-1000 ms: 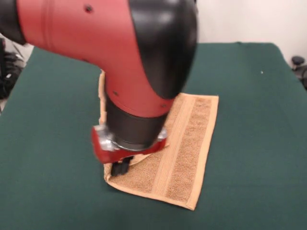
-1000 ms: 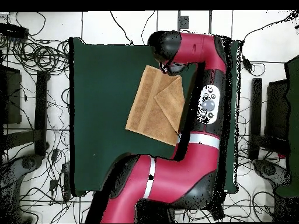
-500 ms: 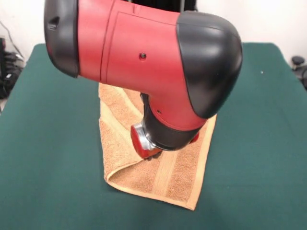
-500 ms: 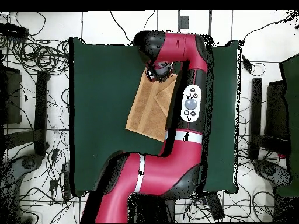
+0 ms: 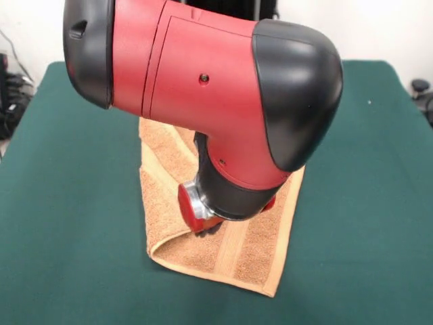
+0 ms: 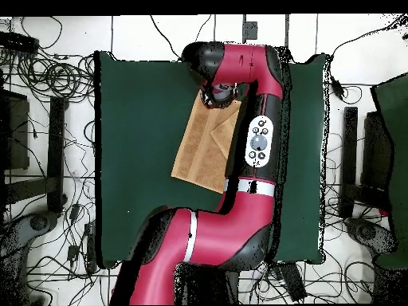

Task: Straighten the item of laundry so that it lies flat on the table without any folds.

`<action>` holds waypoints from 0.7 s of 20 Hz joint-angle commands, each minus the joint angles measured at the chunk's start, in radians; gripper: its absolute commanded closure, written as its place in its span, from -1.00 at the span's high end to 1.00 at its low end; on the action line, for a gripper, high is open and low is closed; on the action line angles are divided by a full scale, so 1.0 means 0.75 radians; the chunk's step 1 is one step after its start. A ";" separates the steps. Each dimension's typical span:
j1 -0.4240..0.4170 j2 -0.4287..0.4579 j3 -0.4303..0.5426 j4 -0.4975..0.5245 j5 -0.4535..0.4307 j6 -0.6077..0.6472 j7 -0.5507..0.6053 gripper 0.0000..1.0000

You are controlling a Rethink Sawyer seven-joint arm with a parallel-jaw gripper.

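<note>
The item of laundry [image 5: 252, 256] is a golden-tan towel lying on the green table [image 5: 67, 203], with paler bands running along its length. Its left side in the front view is folded over on itself, leaving a rounded doubled edge at the near left corner. From overhead the towel [image 6: 199, 151] shows a triangular flap folded over beside the arm. My gripper [image 5: 208, 230] hangs low over the towel's near end, mostly hidden under the red wrist. In the overhead view the gripper [image 6: 217, 96] sits at the towel's top end. The arm's big elbow covers the towel's far part.
The red and black arm [image 6: 255, 159] lies along the towel's right side in the overhead view and hides that edge. Cables [image 6: 48, 80] and dark stands surround the table on the floor. Green cloth stretches wide on both sides of the towel.
The arm shifted across and the gripper moved from the towel's near left corner a little to the right. Over the last half second it shifted only slightly lower and nearer.
</note>
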 commanded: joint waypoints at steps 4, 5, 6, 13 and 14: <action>0.057 -0.010 0.124 0.076 -0.043 -0.237 -0.326 -1.00; 0.059 -0.006 0.123 0.071 -0.049 -0.220 -0.331 -1.00; 0.061 -0.003 0.121 0.066 -0.055 -0.203 -0.335 -1.00; 0.061 0.025 0.128 0.057 -0.070 -0.175 -0.340 -1.00; 0.062 0.027 0.130 0.053 -0.078 -0.158 -0.343 -1.00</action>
